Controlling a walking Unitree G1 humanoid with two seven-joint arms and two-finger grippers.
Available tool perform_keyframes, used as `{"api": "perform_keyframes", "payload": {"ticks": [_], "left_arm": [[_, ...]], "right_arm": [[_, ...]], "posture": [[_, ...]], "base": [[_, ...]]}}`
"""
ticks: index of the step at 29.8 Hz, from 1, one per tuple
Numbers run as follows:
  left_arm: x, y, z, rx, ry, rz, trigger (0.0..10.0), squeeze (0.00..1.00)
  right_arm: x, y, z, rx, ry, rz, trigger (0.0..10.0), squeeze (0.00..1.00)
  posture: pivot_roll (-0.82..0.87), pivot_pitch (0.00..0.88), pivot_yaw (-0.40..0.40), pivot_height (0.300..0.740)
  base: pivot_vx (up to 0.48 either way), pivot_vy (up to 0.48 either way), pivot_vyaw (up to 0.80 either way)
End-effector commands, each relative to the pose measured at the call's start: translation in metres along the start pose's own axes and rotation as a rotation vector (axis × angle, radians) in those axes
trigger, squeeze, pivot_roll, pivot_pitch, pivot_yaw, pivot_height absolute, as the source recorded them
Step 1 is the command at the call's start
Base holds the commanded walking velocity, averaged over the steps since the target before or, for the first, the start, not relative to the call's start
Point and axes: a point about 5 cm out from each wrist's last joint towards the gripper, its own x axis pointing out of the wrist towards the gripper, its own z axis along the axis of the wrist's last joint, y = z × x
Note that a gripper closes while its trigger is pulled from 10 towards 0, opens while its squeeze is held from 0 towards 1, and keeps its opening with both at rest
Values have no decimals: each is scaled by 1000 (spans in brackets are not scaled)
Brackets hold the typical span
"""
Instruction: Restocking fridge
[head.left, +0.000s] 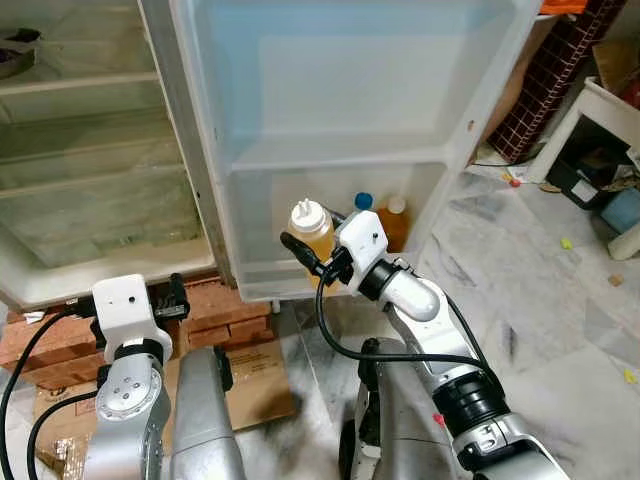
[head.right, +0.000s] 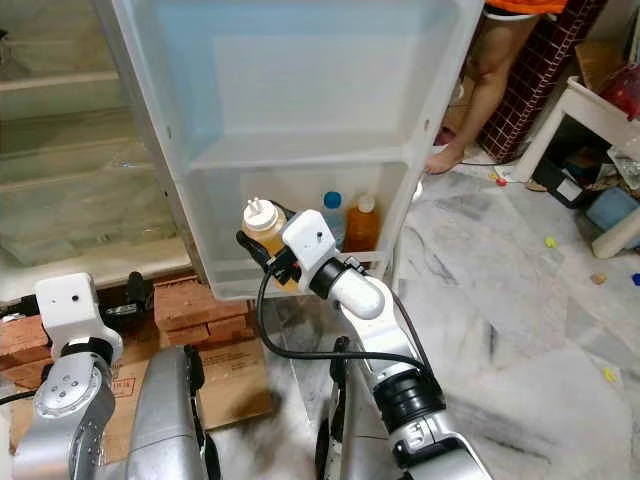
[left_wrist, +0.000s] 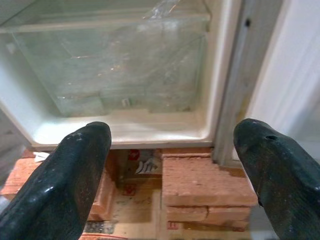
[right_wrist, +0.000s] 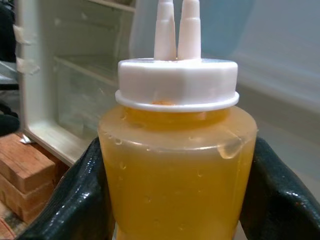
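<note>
My right gripper (head.left: 312, 252) is shut on a squeeze bottle (head.left: 310, 226) of yellow-orange sauce with a white twin-nozzle cap (right_wrist: 177, 82). It holds the bottle upright just in front of the fridge door's lower bin (head.left: 262, 276). Black fingers (right_wrist: 75, 200) press both sides of the bottle. Inside that bin stand a blue-capped bottle (head.left: 363, 201) and an orange bottle (head.left: 395, 222) with a white cap. My left gripper (left_wrist: 170, 170) is open and low on the left, facing the fridge's clear bottom drawer (left_wrist: 110, 65), with nothing between its fingers.
The fridge stands on stacked bricks (left_wrist: 205, 180) with cardboard (head.left: 255, 380) on the floor before them. The open door (head.left: 350, 80) fills the middle. A person's bare legs (head.right: 490, 90) stand behind the door. A white table (head.left: 590, 115) and clutter sit at the right on marble floor.
</note>
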Motion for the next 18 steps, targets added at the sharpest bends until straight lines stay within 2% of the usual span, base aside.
{"api": "perform_keyframes", "payload": {"ticks": [1,3,4,7,9,10,14,15,18], "left_arm": [[-4,1,5,40,-28,12,10000,0],[-9,4,5,37,-17,29,10000,0],[-13,5,6,16,-15,18,10000,0],[-18,7,7,19,-21,17,10000,0],[-27,10,8,27,-16,24,10000,0],[-27,10,8,27,-16,24,10000,0],[-39,11,9,54,-13,6,10000,0],[-42,10,11,64,-22,-6,10000,0],[-47,10,13,78,-26,-16,10000,0]], "right_arm": [[4,2,4,-43,-21,14,10000,0],[9,5,-1,-103,-2,35,10000,0],[12,7,-3,-88,-9,57,10000,0],[17,8,-2,-132,-16,69,10000,0],[25,12,2,-244,-43,96,10000,0],[26,12,2,-248,-45,98,10000,0],[37,5,8,-286,-93,61,10000,0],[41,1,11,-353,-106,30,10000,0],[48,-5,15,-426,-109,-24,10000,0]], "posture": [[165,144,-54,471],[188,168,-59,471],[191,171,-59,471],[206,185,-62,471],[229,207,-64,471],[229,207,-64,471],[268,240,-68,471],[276,247,-68,471],[295,265,-65,471]], "base": [[0,0,0],[0,0,0],[0,0,0],[0,0,0],[0,0,0],[0,0,0],[0,0,0],[0,0,0],[0,0,0]]}}
